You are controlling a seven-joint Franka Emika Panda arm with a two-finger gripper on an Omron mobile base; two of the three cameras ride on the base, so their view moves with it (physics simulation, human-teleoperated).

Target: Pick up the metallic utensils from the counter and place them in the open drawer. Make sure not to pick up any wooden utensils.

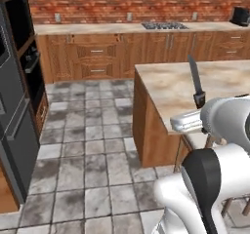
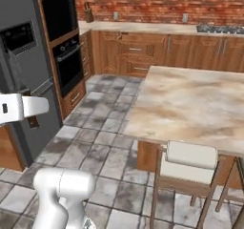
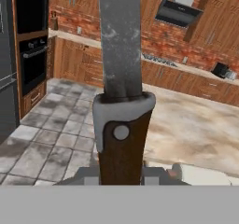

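Observation:
My gripper (image 1: 199, 102) is shut on a knife (image 1: 194, 74), which it holds by the dark handle with the grey blade pointing up and away over the counter (image 1: 215, 82). In the hand view the knife (image 3: 120, 55) rises up the middle from my gripper (image 3: 122, 175), its brown handle with one rivet lowest and the island counter (image 3: 196, 120) behind it. In the right base view my white hand (image 2: 19, 108) hangs at the left, over the floor beside the counter (image 2: 190, 104). The open drawer is out of view.
A stool with a white cushion (image 2: 190, 162) stands at the island's near edge. A grey fridge (image 2: 24, 56) and a wall oven (image 2: 66, 56) line the left side. Tiled floor (image 1: 93, 155) lies between them and the island. Cabinets and a hob (image 1: 163, 26) run along the brick wall.

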